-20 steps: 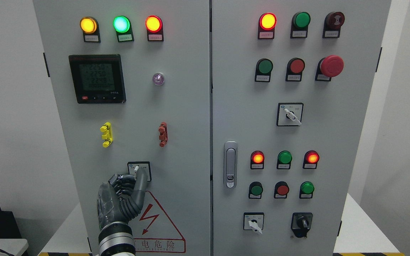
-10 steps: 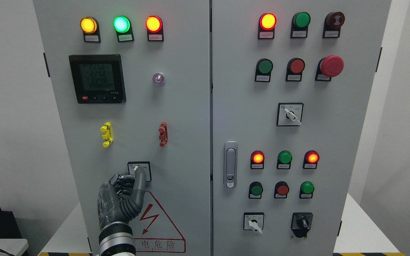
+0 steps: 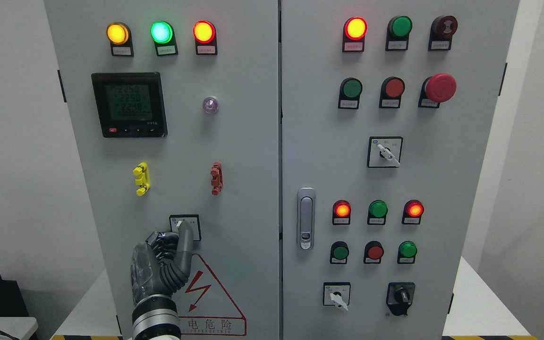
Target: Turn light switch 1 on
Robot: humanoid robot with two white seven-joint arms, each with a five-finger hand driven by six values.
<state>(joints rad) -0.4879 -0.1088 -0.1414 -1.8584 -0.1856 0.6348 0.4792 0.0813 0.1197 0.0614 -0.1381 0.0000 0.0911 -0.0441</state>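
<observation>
Light switch 1 is a small rotary selector in a black-framed white plate (image 3: 196,223) low on the left cabinet door (image 3: 243,156). My left hand (image 3: 176,232) comes up from the bottom edge and rests on it. One long grey finger (image 3: 186,236) lies across the plate and hides the knob, while the other fingers (image 3: 161,241) are curled just left of it. The hand appears closed around the knob. The right arm does not show.
Above the hand sit a yellow clip (image 3: 140,179), a red clip (image 3: 216,178), a digital meter (image 3: 128,104) and three lit lamps. The right door carries a handle (image 3: 305,218), push buttons, an emergency stop (image 3: 440,87) and more selectors.
The hand has shifted very slightly down and left at the switch. The white knob tip visible a second ago is now covered by the finger.
</observation>
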